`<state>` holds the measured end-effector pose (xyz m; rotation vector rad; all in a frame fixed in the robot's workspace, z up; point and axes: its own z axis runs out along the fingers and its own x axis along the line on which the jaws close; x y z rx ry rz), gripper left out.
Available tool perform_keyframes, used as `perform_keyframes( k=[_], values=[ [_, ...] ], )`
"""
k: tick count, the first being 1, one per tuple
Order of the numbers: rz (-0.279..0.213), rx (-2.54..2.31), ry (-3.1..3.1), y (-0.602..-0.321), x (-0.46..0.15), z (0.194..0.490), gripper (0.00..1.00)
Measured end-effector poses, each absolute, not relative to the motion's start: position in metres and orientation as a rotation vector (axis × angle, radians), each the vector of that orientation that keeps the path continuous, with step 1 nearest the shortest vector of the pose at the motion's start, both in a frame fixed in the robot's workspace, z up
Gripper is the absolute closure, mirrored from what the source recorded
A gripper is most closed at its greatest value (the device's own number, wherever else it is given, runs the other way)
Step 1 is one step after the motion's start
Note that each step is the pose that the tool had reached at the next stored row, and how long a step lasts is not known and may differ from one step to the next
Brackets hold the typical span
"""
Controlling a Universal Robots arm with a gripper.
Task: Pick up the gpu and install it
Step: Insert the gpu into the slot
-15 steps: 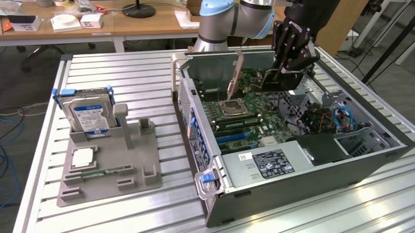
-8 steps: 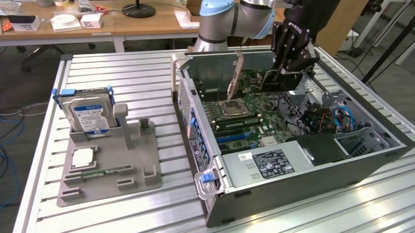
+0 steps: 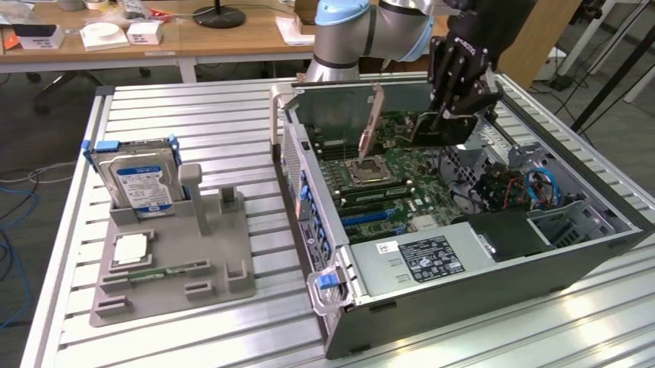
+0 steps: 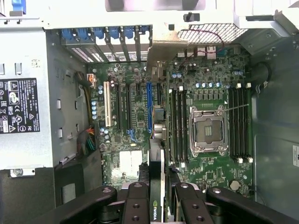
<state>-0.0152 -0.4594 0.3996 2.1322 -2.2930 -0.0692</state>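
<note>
**GPU clamped, edge-down over the expansion slots**

Exterior view: your gripper (image 3: 452, 123) hangs above the open computer case (image 3: 338, 291), its jaws closed on the gpu (image 3: 430, 134). The card stands on edge above the motherboard (image 3: 394, 184) and, as far as I can judge, is not yet seated. Its long axis runs from the fingers towards the case's slot-cover wall, bracket end leading. The case lies on its side on the slatted table (image 3: 205, 115). The grey parts tray (image 3: 174, 253) sits well apart, on the exterior view's left.

Wrist view: you look straight down the card's top edge. The gpu (image 4: 158, 140) runs away from the gripper (image 4: 159, 207) to its metal bracket, near the row of slot covers. The blue slot (image 4: 148, 105) lies just beside the card and parallel to it. The memory slots and the CPU socket (image 4: 209, 129) crowd the card's other side, so room looks tight.
</note>
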Motion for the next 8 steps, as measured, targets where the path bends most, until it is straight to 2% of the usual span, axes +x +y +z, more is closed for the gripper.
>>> perform_keyframes(
  k=[8],
  values=[
    [-0.058,2.139,-2.297,-0.4594,-0.0158,0.3913,0.74]
  ],
)
